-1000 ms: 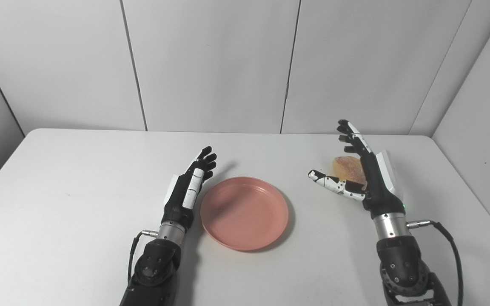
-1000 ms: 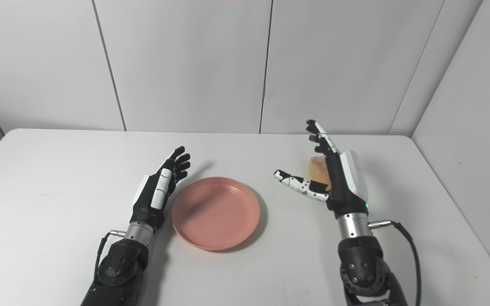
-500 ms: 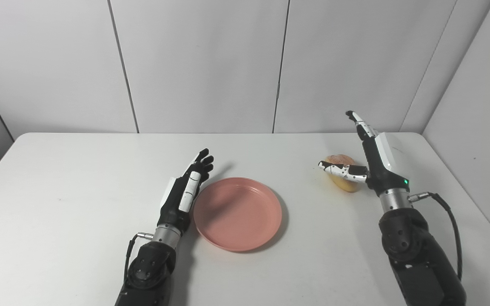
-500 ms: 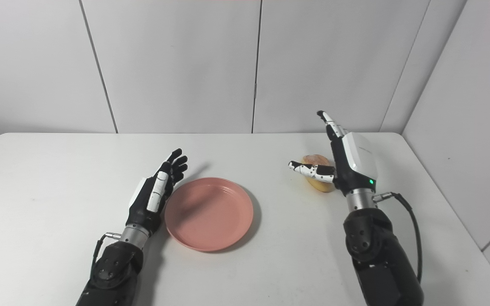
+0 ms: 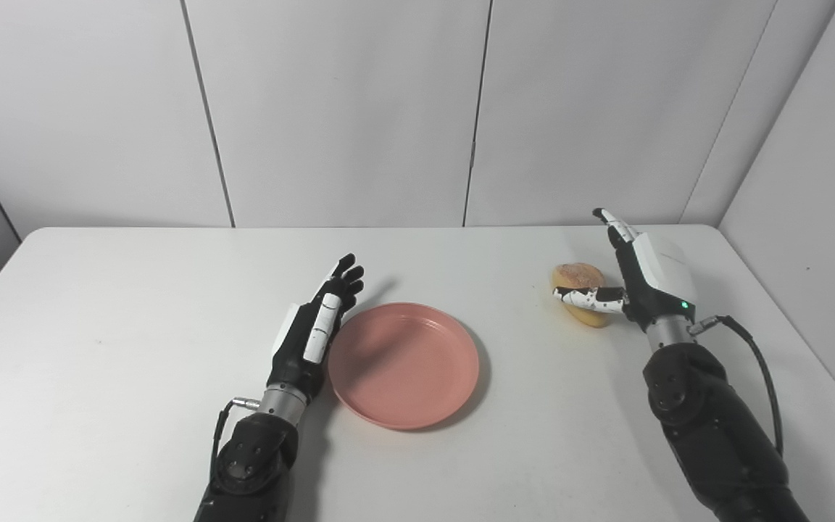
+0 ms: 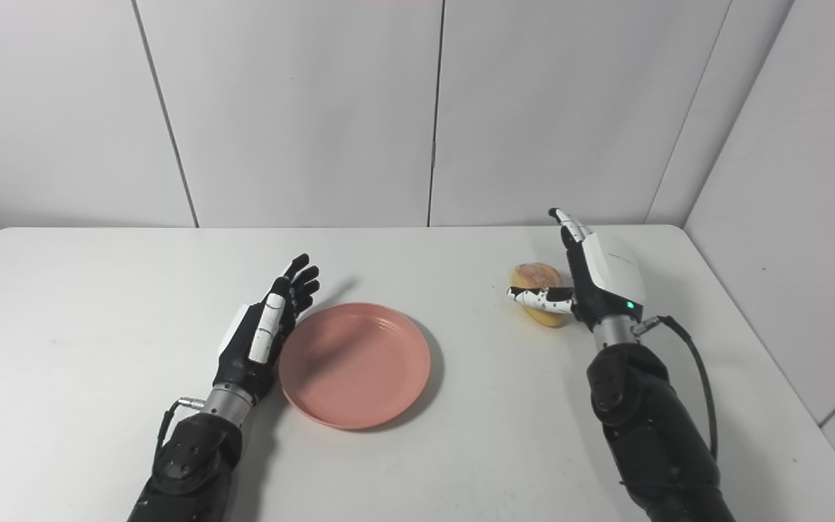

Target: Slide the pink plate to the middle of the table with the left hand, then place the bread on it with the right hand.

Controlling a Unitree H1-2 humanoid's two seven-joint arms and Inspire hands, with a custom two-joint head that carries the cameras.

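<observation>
The right hand (image 5: 642, 279) stands fingers together beside the bread (image 5: 581, 290), thumb across it (perhaps touching). The pink plate (image 5: 404, 364) sits mid-table, at the bread's eight o'clock. The left hand (image 5: 314, 330), fingers spread and empty, flanks its nine o'clock rim.

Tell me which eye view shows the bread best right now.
The left eye view, slightly: more of the bread shows beside the right robot hand, whose thumb crosses its front. In the right eye view the bread sits tighter against that robot hand, with a bit more hidden. Both show it resting on the table.
</observation>
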